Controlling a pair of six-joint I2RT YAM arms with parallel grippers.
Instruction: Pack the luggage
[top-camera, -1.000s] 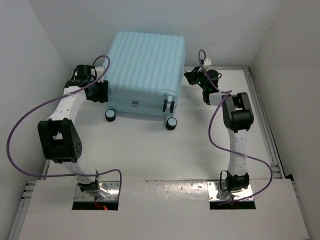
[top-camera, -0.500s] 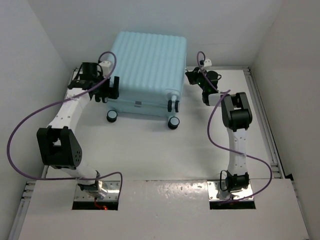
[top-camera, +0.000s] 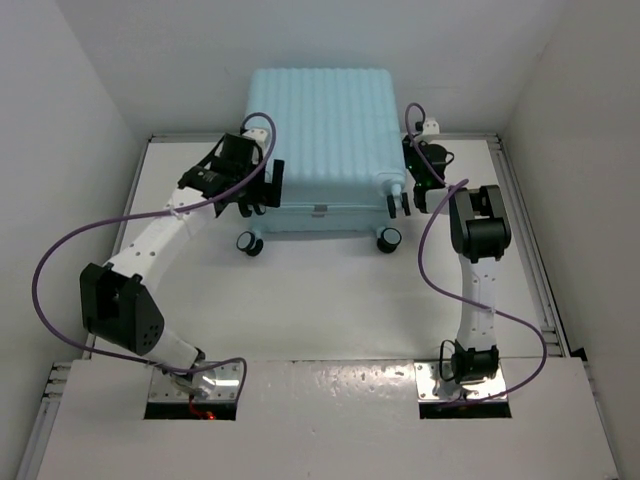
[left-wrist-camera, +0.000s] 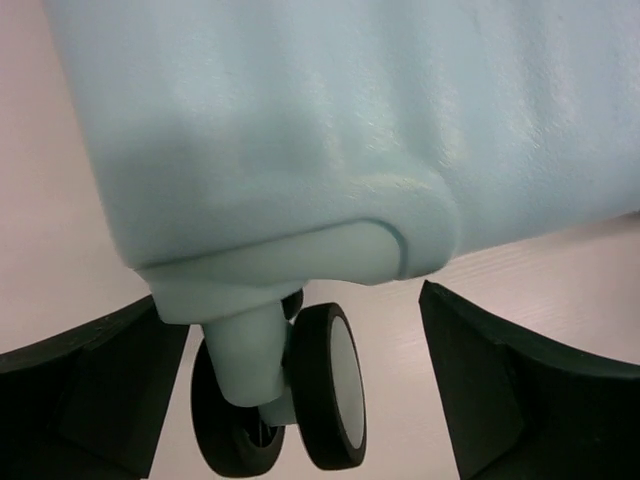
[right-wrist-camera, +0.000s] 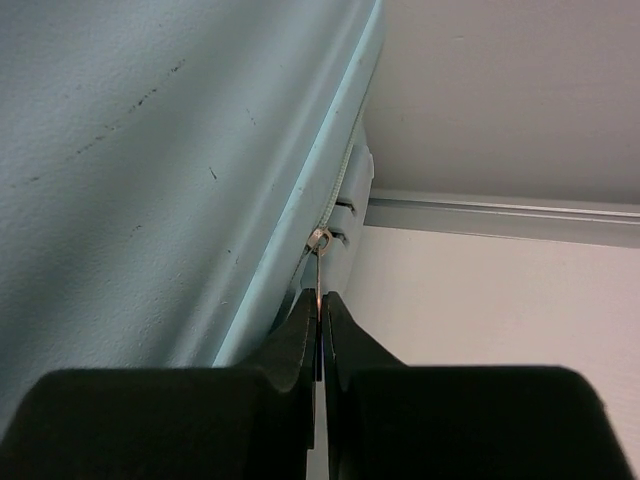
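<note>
A white table (top-camera: 320, 310) boxed in by white walls is shown, with the large pale aqua ribbed hard-shell suitcase (top-camera: 320, 130) lying closed at its far middle. The right hand (right-wrist-camera: 320, 315) is pinched together on the small metal zipper pull (right-wrist-camera: 319, 262) at the case's right side. The left hand (top-camera: 262, 190) is spread apart, empty, by the near-left black-and-white wheel (left-wrist-camera: 325, 385). The pull is best drawn along the seam while the shell is steadied. Little room is left behind the case; more lies in front.
</note>
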